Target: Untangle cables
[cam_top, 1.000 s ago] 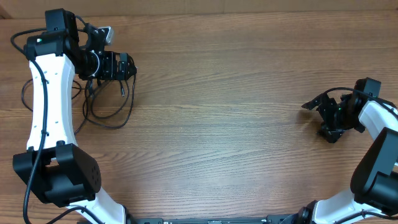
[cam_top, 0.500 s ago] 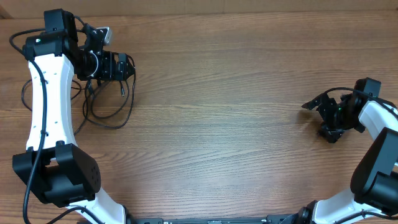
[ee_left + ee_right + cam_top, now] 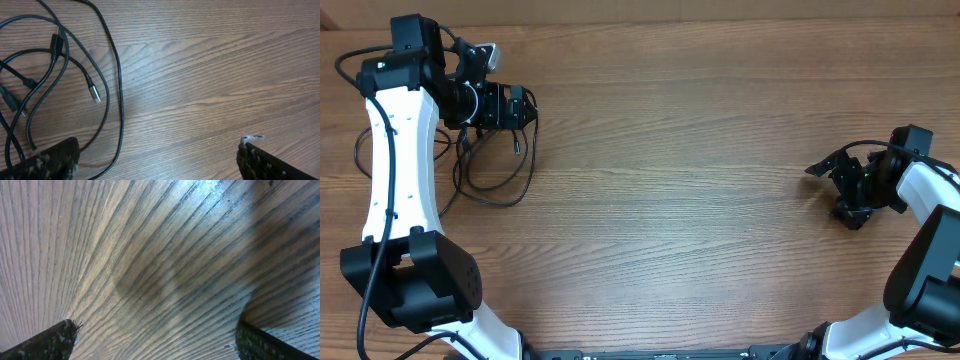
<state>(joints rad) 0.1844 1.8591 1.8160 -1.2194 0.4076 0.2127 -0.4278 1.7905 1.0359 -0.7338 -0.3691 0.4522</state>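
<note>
The cables (image 3: 532, 160) are thin black cords lying in loose overlapping loops at the table's left, partly under the left arm. In the left wrist view the cables (image 3: 120, 85) cross the upper left, one ending in a small silver-tipped plug (image 3: 94, 94). My left gripper (image 3: 525, 107) hovers high above the loops' far right side, and in its wrist view the left gripper (image 3: 157, 160) is open with only bare wood and one cord strand between its fingers. My right gripper (image 3: 832, 192) stands open at the far right, away from the cables; the right gripper (image 3: 155, 335) has only wood under it.
The wooden table (image 3: 680, 150) stretches between the two arms. Thicker black cables run along the white left arm (image 3: 395, 170). The right arm (image 3: 930, 250) stands at the right edge.
</note>
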